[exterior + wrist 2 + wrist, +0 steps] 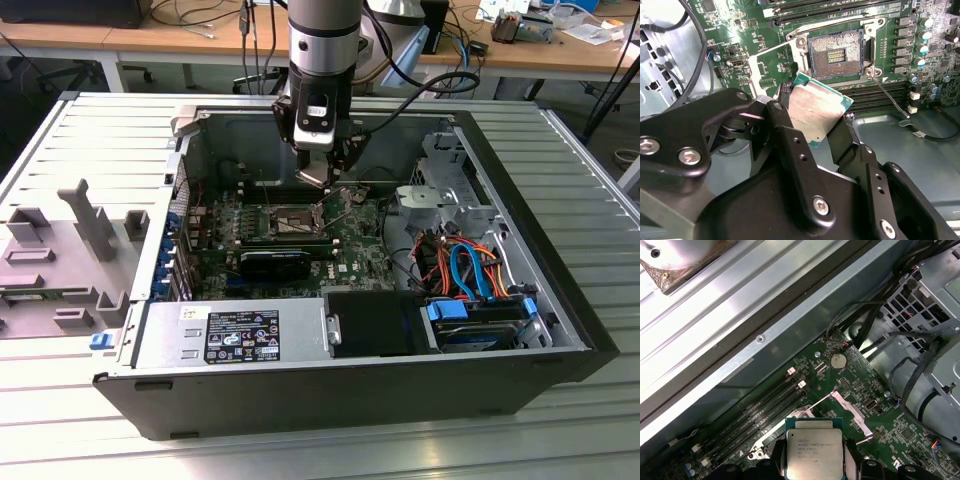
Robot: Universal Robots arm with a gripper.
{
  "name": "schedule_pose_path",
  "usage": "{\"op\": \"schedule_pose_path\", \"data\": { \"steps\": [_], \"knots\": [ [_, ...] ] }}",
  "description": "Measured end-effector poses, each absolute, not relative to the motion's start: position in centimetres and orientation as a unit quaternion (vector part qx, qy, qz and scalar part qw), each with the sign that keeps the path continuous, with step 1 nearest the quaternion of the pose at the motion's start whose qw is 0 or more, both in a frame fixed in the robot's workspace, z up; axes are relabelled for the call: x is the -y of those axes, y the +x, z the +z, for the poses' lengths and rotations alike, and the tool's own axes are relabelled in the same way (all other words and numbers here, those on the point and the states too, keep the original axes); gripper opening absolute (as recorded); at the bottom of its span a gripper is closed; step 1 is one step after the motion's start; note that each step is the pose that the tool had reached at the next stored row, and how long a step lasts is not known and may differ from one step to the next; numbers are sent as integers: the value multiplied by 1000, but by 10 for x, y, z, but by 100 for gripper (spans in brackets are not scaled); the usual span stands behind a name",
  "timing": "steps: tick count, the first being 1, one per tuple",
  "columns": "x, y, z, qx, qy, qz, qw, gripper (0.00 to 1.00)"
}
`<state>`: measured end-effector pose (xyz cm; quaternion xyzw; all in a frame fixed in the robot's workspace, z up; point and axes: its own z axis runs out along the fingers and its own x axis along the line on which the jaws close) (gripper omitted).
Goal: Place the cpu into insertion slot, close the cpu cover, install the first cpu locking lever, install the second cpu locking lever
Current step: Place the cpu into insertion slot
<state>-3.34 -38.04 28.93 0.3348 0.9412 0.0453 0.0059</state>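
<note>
Black gripper (812,126) clamps the cpu (819,112), held clear of the open insertion slot (836,56)

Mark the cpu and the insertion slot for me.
cpu (817,112): second wrist view, middle of its silver metal top.
insertion slot (836,56): second wrist view, centre of the dark recess inside the metal rim.

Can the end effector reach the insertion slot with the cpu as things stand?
Probably yes: the end effector holds the cpu near the open insertion slot, cpu cover swung aside, nothing visible between.
</note>
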Motion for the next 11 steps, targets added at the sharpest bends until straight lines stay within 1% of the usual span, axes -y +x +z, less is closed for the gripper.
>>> {"op": "schedule_pose_path", "data": {
  "steps": [11],
  "knots": [
    [380, -33, 289, -940, 338, 45, 6, 55]
  ]
}}
